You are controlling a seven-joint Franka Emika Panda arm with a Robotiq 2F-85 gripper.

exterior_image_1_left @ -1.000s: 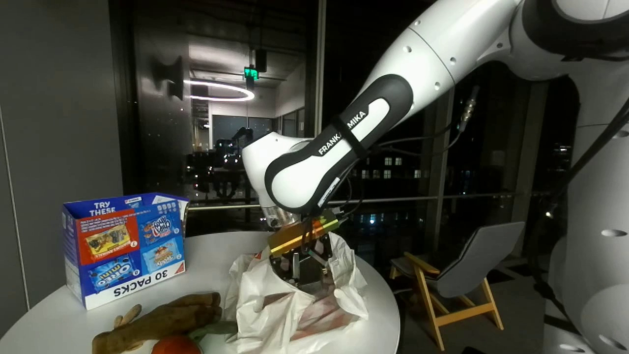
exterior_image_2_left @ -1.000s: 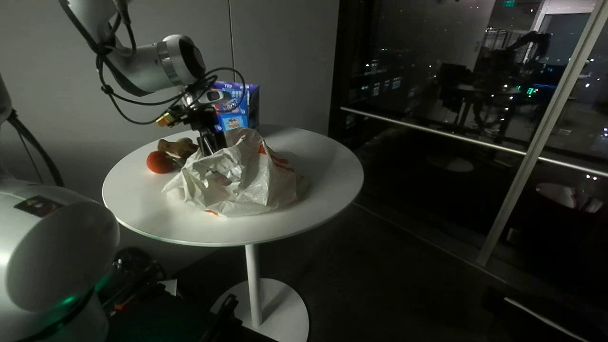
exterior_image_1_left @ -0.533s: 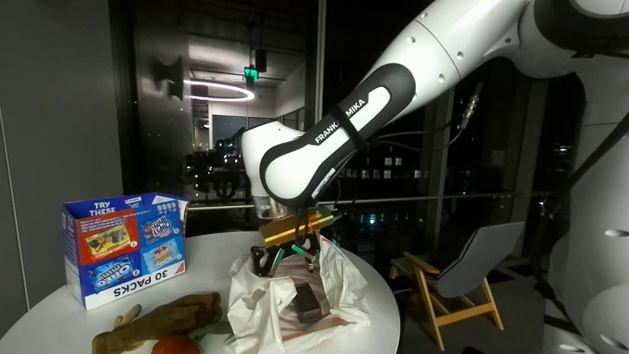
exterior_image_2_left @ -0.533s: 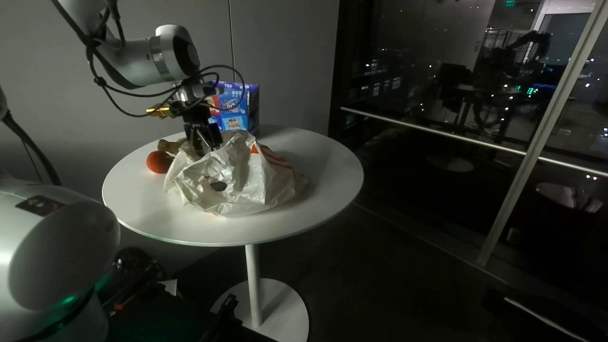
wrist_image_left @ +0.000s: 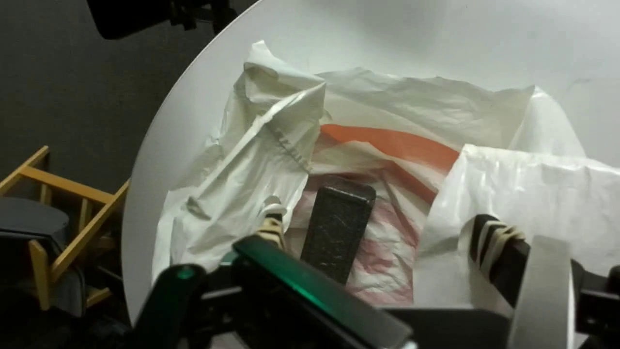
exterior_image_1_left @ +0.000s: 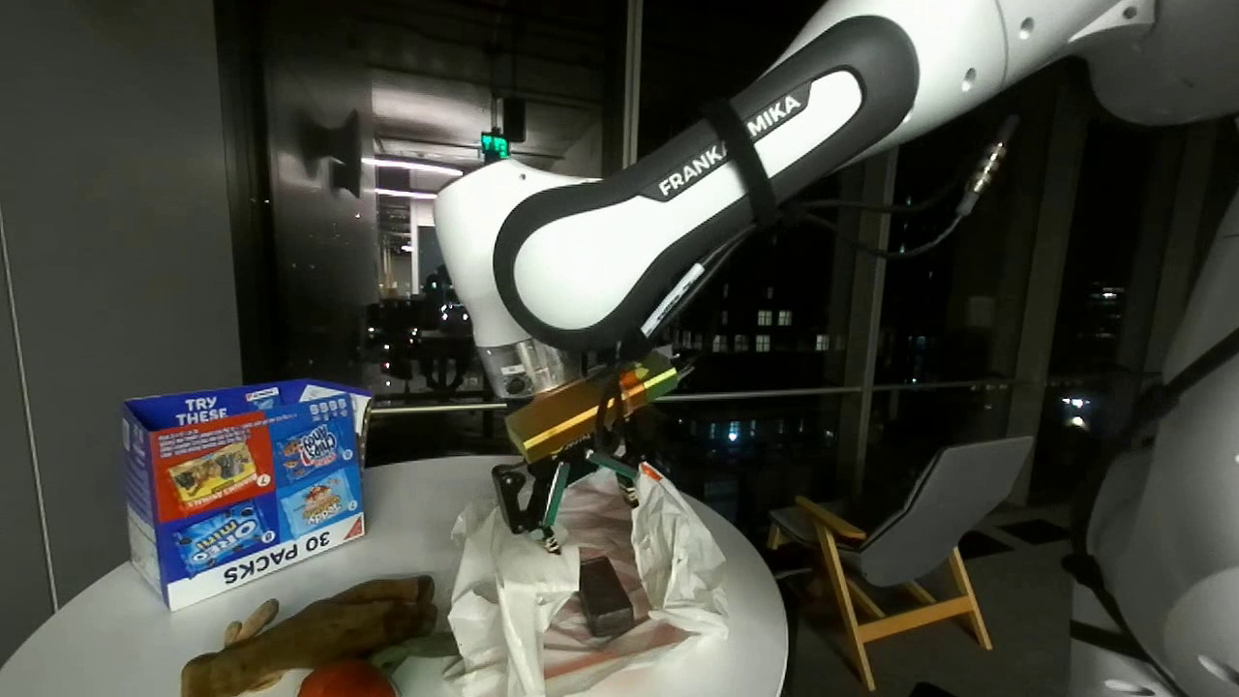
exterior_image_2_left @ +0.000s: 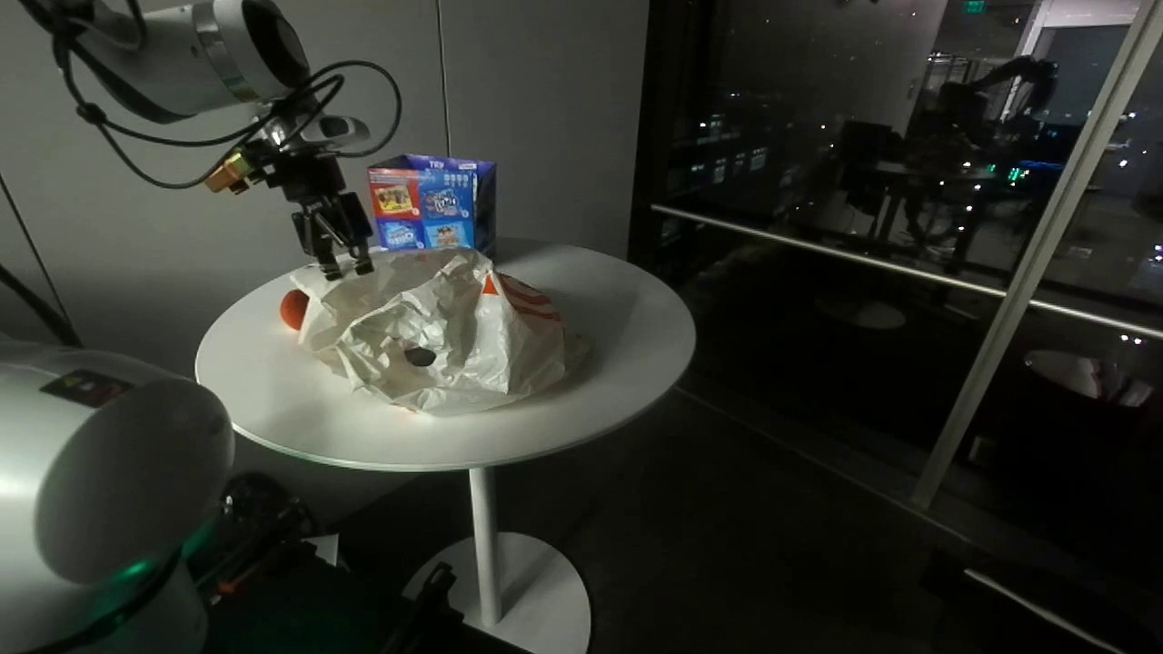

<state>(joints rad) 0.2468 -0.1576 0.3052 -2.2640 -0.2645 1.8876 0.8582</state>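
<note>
Near-black, hard-looking oblong block lies inside the crumpled white plastic bag w/ orange-red stripes, on the round white table. Black two-finger gripper hovers over the bag's mouth, fingers spread wide, nothing held; block sits lower, btwn them, closer to the finger at left in the wrist view. Can't tell if the banded tips touch plastic. To work this well, I'd go straight up or down, slow, no sideways drift: thin film prob. snags on those tips & would drag the bag along. Keep the spread till the rim's clear, & mind the flap at right, which a finger overlaps in that view. Go easy on any wrist turn, too; folds prob. shift w/ little force. In an exterior view, blue cardboard snack box stands far left; brown, soft-looking long thing & orange-red ball lie near left, best given room.
</note>
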